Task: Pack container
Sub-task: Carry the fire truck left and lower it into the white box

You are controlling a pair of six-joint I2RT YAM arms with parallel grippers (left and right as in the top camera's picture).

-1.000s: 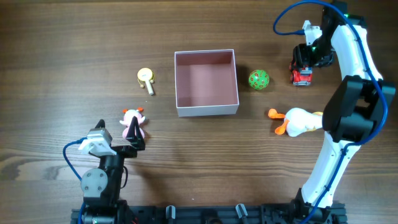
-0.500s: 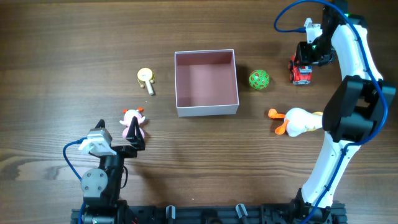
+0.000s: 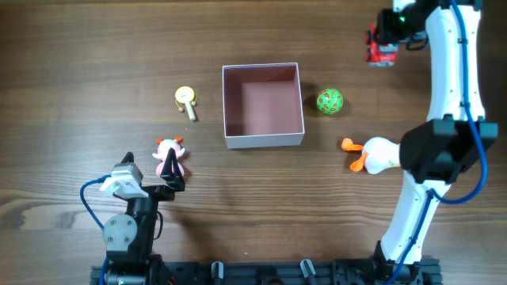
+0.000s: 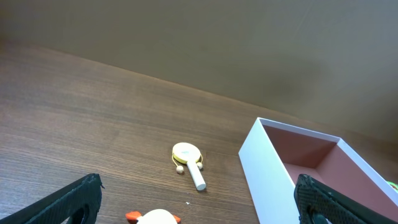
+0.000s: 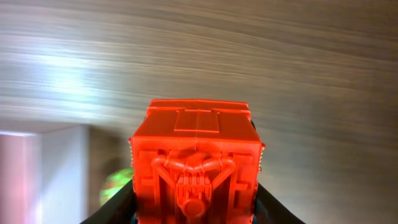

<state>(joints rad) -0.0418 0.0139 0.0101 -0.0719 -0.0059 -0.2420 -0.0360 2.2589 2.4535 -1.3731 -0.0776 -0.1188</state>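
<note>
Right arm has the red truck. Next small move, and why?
Probably swing the right gripper left and inward until the red truck is over the container. Its fingers are shut on the truck, the container is open and empty, and the truck is off beyond its far right corner.

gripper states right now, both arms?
Left gripper: open, holding nothing.
Right gripper: closed on the red toy truck.
</note>
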